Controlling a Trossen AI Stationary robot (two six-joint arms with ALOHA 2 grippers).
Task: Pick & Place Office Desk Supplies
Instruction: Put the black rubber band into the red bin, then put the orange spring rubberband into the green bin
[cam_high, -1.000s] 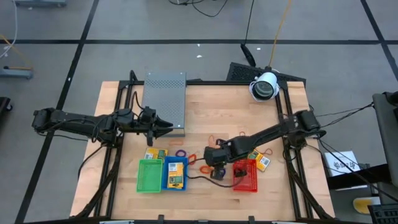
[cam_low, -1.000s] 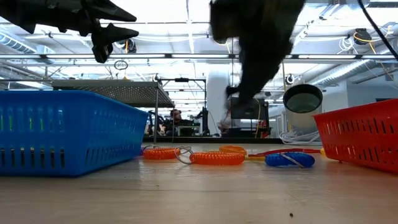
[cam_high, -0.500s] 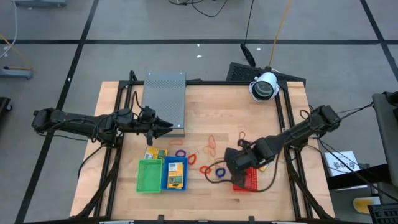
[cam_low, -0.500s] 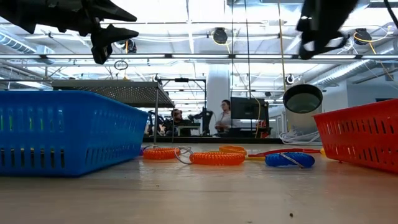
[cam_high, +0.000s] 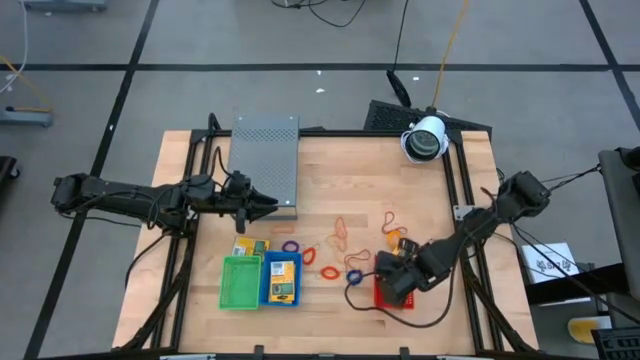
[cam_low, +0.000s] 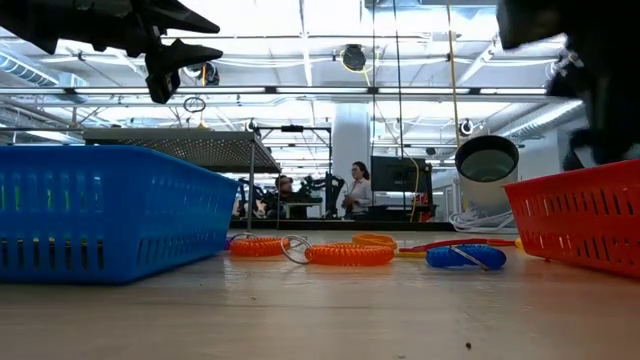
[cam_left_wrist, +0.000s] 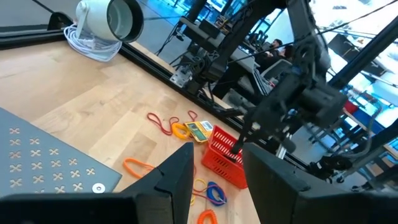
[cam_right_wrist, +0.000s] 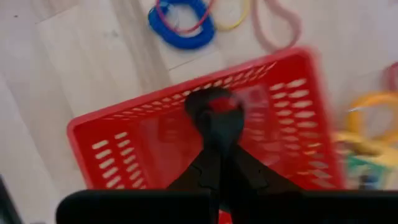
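Observation:
My right gripper (cam_high: 396, 282) hangs shut over the red basket (cam_high: 381, 299), fingers pointing steeply down, with a small blurred black thing (cam_right_wrist: 219, 104) at its tips. Rubber-band loops lie on the wood: orange (cam_high: 340, 229), red (cam_high: 390, 218), purple (cam_high: 290, 245) and blue (cam_high: 352, 267). A yellow packet (cam_high: 405, 245) lies just beyond the red basket, and others (cam_high: 250, 247) lie by the green basket. My left gripper (cam_left_wrist: 217, 180) waits open and level above the near right corner of the grey perforated box (cam_high: 265, 160), holding nothing. My right gripper pinches a small black thing (cam_right_wrist: 219, 104) at the very ends of its two fingers, coming from above. Blur hides what the thing is. It hangs clear above the inside of the red basket (cam_right_wrist: 124, 143).
A green basket (cam_high: 238, 283) and a blue basket (cam_high: 281, 281) with a packet inside stand side by side near the front edge. A white lamp-like device (cam_high: 425, 140) sits at the far right corner. Bare wood lies between the box and the loops.
My right gripper has swung from the loops at the table's middle toward the right and near edge, ending over the red basket. It stayed shut and its wrist rolled. The loops on the wood now show uncovered.

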